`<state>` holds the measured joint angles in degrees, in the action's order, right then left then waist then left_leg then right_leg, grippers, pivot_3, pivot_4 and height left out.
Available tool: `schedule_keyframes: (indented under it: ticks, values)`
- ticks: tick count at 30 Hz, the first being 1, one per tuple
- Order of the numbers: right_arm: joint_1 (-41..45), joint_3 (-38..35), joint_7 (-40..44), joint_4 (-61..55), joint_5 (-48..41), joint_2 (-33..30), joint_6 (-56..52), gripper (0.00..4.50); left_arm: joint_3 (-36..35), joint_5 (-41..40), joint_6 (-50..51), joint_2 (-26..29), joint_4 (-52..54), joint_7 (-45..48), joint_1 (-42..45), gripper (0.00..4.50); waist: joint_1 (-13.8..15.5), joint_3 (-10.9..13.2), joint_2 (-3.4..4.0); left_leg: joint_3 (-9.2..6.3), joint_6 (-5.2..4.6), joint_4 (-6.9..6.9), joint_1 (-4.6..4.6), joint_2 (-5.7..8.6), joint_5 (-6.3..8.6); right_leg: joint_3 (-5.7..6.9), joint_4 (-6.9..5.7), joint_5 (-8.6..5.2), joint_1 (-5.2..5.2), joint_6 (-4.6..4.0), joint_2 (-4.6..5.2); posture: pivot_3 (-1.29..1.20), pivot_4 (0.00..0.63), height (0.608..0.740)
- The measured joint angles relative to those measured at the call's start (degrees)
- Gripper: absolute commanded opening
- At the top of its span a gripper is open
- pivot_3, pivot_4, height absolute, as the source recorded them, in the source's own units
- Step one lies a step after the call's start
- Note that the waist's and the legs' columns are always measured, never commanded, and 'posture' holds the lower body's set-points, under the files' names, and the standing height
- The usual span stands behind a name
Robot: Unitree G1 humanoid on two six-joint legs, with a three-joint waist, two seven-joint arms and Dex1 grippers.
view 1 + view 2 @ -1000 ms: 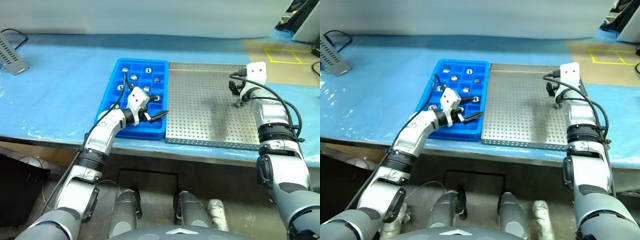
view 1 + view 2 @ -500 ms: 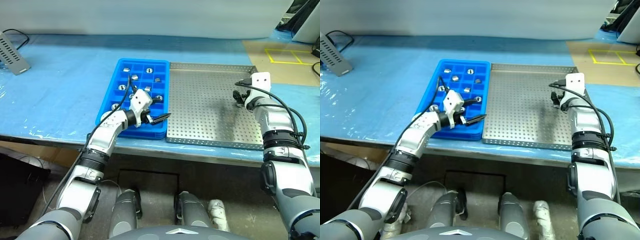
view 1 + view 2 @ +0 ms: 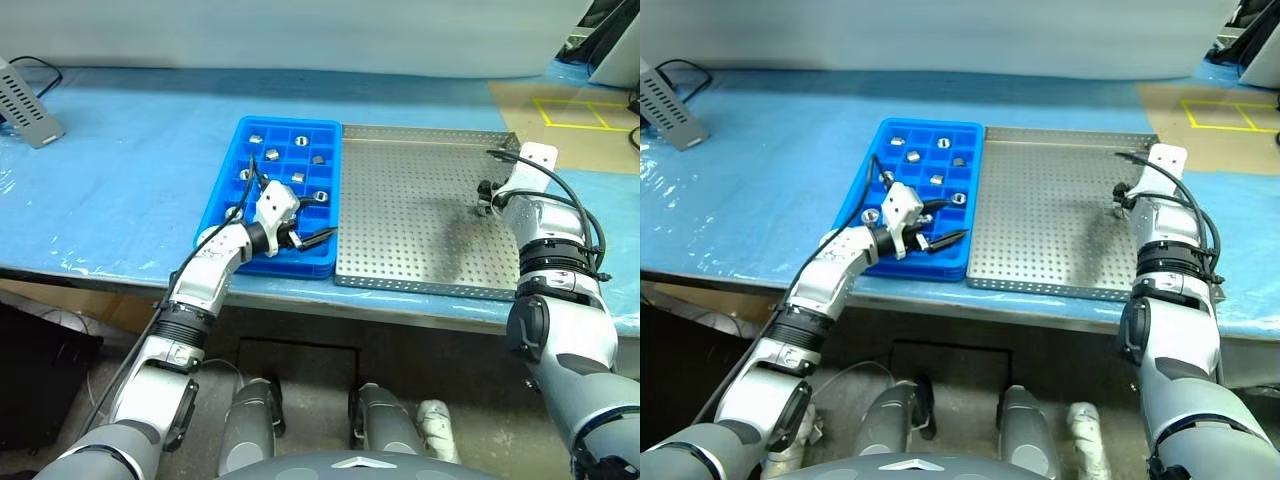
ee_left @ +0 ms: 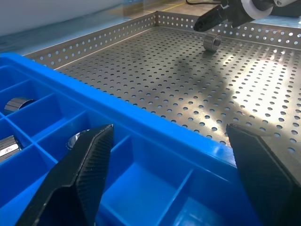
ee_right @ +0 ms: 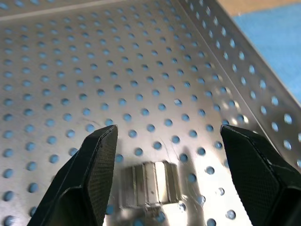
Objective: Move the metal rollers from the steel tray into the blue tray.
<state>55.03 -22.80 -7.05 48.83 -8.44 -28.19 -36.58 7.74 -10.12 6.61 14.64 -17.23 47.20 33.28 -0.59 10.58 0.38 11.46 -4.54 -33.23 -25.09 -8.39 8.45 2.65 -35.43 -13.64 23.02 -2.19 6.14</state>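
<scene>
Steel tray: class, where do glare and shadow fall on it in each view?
Left wrist view: bright glare on the steel tray beside the roller, with a dark shadow band across its middle. Left eye view: a soft grey shadow beside the right gripper. Right wrist view: the roller mirrors faintly in the tray.

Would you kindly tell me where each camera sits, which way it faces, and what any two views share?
Left eye and right eye views: on the head, looking forward and down at the blue tray beside the steel tray; both arms show.
Left wrist view: on the left arm, over the blue tray, facing across the steel tray; its open left gripper shows.
Right wrist view: on the right arm, facing down at the steel tray; its open right gripper straddles a metal roller.
Shared: that roller and the right gripper also show in the left wrist view.
</scene>
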Motion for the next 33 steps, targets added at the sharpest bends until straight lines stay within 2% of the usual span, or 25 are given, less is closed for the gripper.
schedule_keyframes:
  ticks: [2,5,10,16,19,22,23,27,30,33]
  values:
    - [0.6,-0.9,-0.6,0.5,-1.1,0.3,-0.8,3.59,-0.1,0.0,0.1,0.1,0.0,-0.1,0.0,4.04,0.0,0.0,0.0,0.03,0.0,0.0,0.0,-0.01,0.01,-0.03,0.0,0.0,0.02,0.0,0.0,-0.23,0.15,0.74]
    - [0.9,-1.1,-2.9,1.2,-1.2,0.4,-0.6,3.01,-0.3,0.0,0.1,0.1,0.1,-0.2,0.0,4.04,0.0,0.0,0.0,0.03,0.12,0.01,0.02,-0.02,0.06,-0.02,-0.01,0.0,0.02,0.0,-0.01,-0.22,0.15,0.74]
    - [1.0,-1.0,-0.8,1.1,-2.1,1.4,0.5,1.35,-1.1,0.0,0.2,0.9,0.4,-0.7,-0.2,4.04,0.1,0.0,0.0,0.05,0.17,0.01,0.02,-0.02,0.1,-0.04,-0.01,0.0,0.03,0.0,0.0,-0.2,0.15,0.74]
    - [2.1,-0.9,1.5,1.2,-3.3,3.6,1.8,1.27,-1.4,0.0,0.5,2.2,2.6,-1.5,-0.8,4.04,0.2,0.0,0.0,0.06,0.18,0.02,0.02,-0.04,0.1,-0.04,-0.03,0.0,0.06,0.0,-0.01,-0.12,0.15,0.74]
    - [2.1,-1.2,8.6,-0.5,-6.3,5.7,5.0,1.27,-2.1,-0.1,1.4,3.4,4.5,-1.9,-1.9,4.04,0.0,0.0,0.02,0.09,0.19,0.07,-0.03,-0.06,0.1,-0.08,-0.05,0.0,0.17,0.0,-0.01,-0.02,0.15,0.74]
    - [3.1,0.0,26.8,-7.4,-13.8,9.8,8.7,1.27,-4.9,-1.2,5.0,5.9,12.7,-4.3,-6.8,4.04,1.5,0.0,0.0,0.14,0.01,0.12,-0.13,-0.16,0.0,0.03,-0.1,0.0,0.29,0.0,-0.02,0.04,0.15,0.74]
    - [3.4,1.3,30.3,-8.5,-14.4,10.2,8.9,1.27,-5.8,-1.7,5.9,6.4,14.5,-4.9,-8.1,4.04,1.8,0.0,0.0,0.12,0.02,0.12,-0.14,-0.2,0.0,0.1,-0.11,0.0,0.3,0.0,-0.02,0.04,0.15,0.74]
    - [3.2,8.0,45.1,-14.2,-16.4,10.3,7.7,1.27,-9.1,-2.8,9.2,9.0,19.8,-7.1,-11.9,4.04,4.4,0.0,0.01,0.09,0.27,0.15,-0.15,-0.35,0.05,0.33,-0.11,-0.01,0.25,-0.01,-0.07,0.08,0.15,0.74]
    - [-2.4,18.7,59.7,-24.6,-16.4,7.8,5.8,1.27,-11.2,-3.0,10.4,11.0,21.7,-8.5,-15.4,4.04,6.4,0.0,0.0,0.07,0.28,0.16,-0.11,-0.33,0.07,0.38,0.03,-0.01,0.09,-0.01,-0.05,0.1,0.15,0.74]
    - [-7.7,25.8,68.4,-29.0,-16.2,5.6,3.7,1.27,-12.8,-3.1,11.2,12.6,22.3,-9.3,-16.8,4.04,7.7,0.0,-0.02,0.06,0.31,0.16,-0.12,-0.28,0.06,0.38,0.13,-0.01,0.02,0.0,0.0,0.1,0.15,0.74]
